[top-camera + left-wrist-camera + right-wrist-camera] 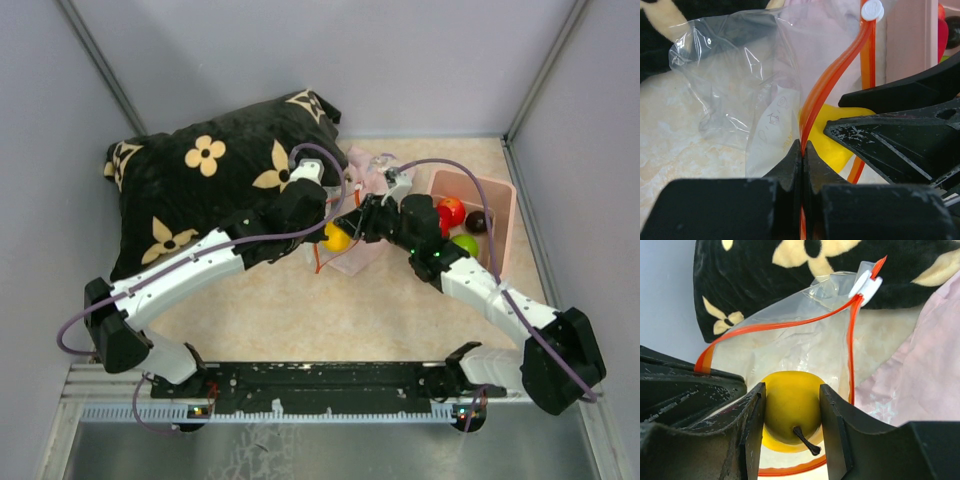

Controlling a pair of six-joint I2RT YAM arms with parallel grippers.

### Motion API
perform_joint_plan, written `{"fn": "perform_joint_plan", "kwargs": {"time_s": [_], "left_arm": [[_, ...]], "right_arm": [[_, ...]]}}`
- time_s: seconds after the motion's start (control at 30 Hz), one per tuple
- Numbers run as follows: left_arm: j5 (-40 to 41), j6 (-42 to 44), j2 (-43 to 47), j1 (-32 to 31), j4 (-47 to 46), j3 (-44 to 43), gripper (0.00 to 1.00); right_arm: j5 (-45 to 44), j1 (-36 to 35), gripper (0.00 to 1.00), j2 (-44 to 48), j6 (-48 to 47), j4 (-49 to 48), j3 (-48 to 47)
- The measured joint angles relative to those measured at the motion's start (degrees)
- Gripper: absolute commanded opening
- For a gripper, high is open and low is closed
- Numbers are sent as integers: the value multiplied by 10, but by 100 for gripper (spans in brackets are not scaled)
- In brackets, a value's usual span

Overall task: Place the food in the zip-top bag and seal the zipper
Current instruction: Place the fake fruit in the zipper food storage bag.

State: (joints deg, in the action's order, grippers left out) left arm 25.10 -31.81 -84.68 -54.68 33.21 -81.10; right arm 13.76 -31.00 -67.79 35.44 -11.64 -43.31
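Observation:
The clear zip-top bag (350, 250) lies between the black pillow and the pink bin, its mouth held open. My left gripper (803, 146) is shut on the orange-red zipper strip (815, 95) at the mouth's edge. My right gripper (792, 405) is shut on a yellow toy pear (790, 402) with a dark stem, held in the bag's open mouth (790, 345). The pear shows in the top view (337, 238) and behind the strip in the left wrist view (832, 142). A red-and-yellow fruit (451, 211), a lime green one (465, 243) and a dark brown one (477, 222) lie in the bin.
A large black pillow (200, 190) with cream flowers fills the back left. A pale pink cloth (365, 170) lies behind the bag. The pink plastic bin (500, 225) stands at the right. Grey walls close in the table on three sides.

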Motion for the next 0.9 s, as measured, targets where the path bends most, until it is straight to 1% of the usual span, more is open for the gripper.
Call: {"fn": "perform_joint_plan", "kwargs": {"time_s": [0.2,0.3,0.37,0.6,0.73,0.9], "left_arm": [[-10,-14,23,0,-24,40,0],[-13,-25,42,0,-39,66,0],[-15,-34,53,1,-50,81,0],[-23,-69,80,8,-88,140,0],[-27,-81,83,12,-94,152,0],[-33,-90,92,17,-104,159,0]], "right_arm": [[-26,-20,55,-21,-25,45,-37],[-33,-23,64,-21,-33,69,-52],[-34,-23,69,-21,-38,83,-64],[-30,-26,69,-20,-50,121,-113],[-50,-27,63,-6,-70,164,-131],[-108,-27,58,19,-100,250,-150]]}}
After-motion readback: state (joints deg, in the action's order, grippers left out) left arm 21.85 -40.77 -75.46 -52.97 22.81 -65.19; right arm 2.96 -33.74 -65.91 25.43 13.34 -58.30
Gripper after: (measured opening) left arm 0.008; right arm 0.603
